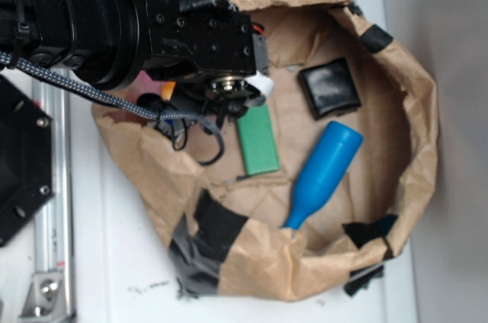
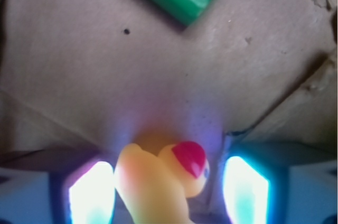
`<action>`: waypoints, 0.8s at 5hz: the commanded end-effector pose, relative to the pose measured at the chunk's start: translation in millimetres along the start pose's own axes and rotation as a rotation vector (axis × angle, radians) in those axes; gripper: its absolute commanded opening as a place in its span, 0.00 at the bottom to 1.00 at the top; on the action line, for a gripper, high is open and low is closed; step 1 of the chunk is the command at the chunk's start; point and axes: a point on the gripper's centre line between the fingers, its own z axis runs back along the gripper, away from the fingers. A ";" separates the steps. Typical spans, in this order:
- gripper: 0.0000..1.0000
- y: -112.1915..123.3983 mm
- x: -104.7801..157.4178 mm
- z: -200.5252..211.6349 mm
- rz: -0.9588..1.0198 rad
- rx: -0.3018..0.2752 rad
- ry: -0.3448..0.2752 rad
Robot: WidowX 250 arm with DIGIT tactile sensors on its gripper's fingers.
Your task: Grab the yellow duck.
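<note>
A crumpled brown paper bag [image 1: 415, 110], taped at the rim, lies open on the white worktop [image 1: 114, 262]. The black arm [image 1: 130, 18] reaches over the bag's left side. Inside lie a blue pin [image 1: 324, 171], a green block [image 1: 257, 140] just left of it, and a black square [image 1: 329, 88] above. In the wrist view the pincer [image 2: 168, 192] is spread, with the duck [image 2: 163, 179] between its glowing fingers [image 2: 245, 187], neither visibly touching it.
</note>
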 end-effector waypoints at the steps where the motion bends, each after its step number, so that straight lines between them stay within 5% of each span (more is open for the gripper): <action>1: 0.00 9.6 -1.8 4.7 0.037 0.055 -0.064; 3: 0.00 5.3 -5.8 -6.2 0.038 0.082 -0.083; 4: 0.00 12.0 -3.2 41.1 0.088 0.020 -0.174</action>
